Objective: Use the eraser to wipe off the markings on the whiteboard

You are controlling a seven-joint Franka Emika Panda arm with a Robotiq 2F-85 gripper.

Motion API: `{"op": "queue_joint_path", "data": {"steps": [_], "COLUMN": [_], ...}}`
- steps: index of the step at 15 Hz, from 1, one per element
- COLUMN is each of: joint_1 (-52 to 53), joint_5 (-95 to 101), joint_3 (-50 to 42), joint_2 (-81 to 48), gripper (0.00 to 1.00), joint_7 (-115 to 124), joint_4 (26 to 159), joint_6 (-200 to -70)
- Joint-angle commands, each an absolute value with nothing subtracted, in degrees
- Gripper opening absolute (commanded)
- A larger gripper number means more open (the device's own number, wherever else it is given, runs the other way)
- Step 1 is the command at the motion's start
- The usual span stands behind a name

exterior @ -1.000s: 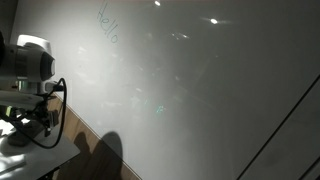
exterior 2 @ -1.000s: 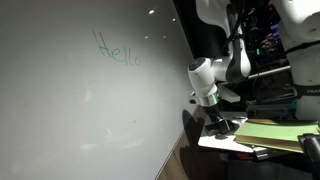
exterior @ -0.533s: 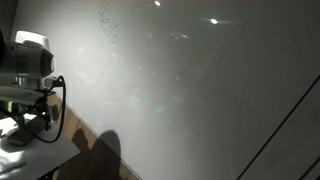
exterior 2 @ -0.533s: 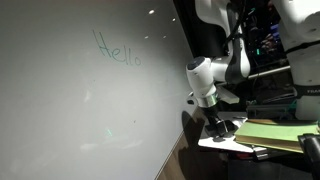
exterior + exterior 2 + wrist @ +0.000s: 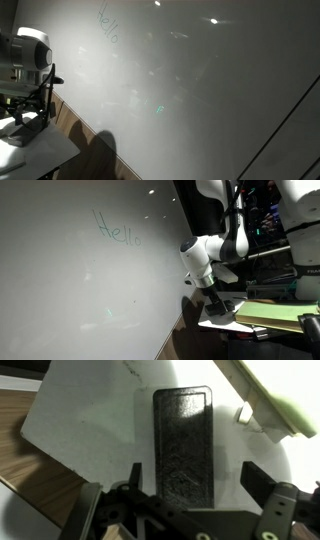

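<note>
**Wrist view.** The gripper hangs above a white table top with its jaws spread wide and holding nothing. One finger shows to the left of the eraser and the other to the right. Both appear to stand clear of its long edges.

The eraser is a black rectangular block with a mottled upper face. It lies flat on the table top with its long axis running from near to far, and its near end sits between the two fingers. Just right of its far end lies a small white object, too blurred to identify. A pale green pad crosses the far right corner. A wooden surface shows at the near left, past the table's edge.

**Exterior views.** The whiteboard fills most of the frame in both exterior views. The word "Hello" stands in green in its upper part and is intact. The arm is beside the board's edge, bent downward over the table top, with its white wrist joint turned toward the board. In an exterior view the same arm appears at the far left, well below and to the left of the writing. Both views are dim. The eraser can be made out in the second, where it lies under the lowered wrist.
</note>
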State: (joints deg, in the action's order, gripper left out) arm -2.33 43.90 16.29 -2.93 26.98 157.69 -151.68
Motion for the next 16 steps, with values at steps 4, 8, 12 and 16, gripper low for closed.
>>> {"op": "queue_joint_path", "data": {"steps": [4,8,12,16], "joint_1": [4.59,4.3,5.12,5.75], "joint_5": [32.04,29.35,25.89,24.4], "joint_3": [12.17,9.94,9.5,9.49], "joint_2": [3.21,4.01,2.99,1.93], "gripper": [1.0,1.0,1.0,1.0], "joint_7": [16.96,11.13,7.82,6.31], "joint_4": [157.16,157.16,157.19,157.46], "joint_6": [-143.14,-141.38,-139.87,-140.04]}}
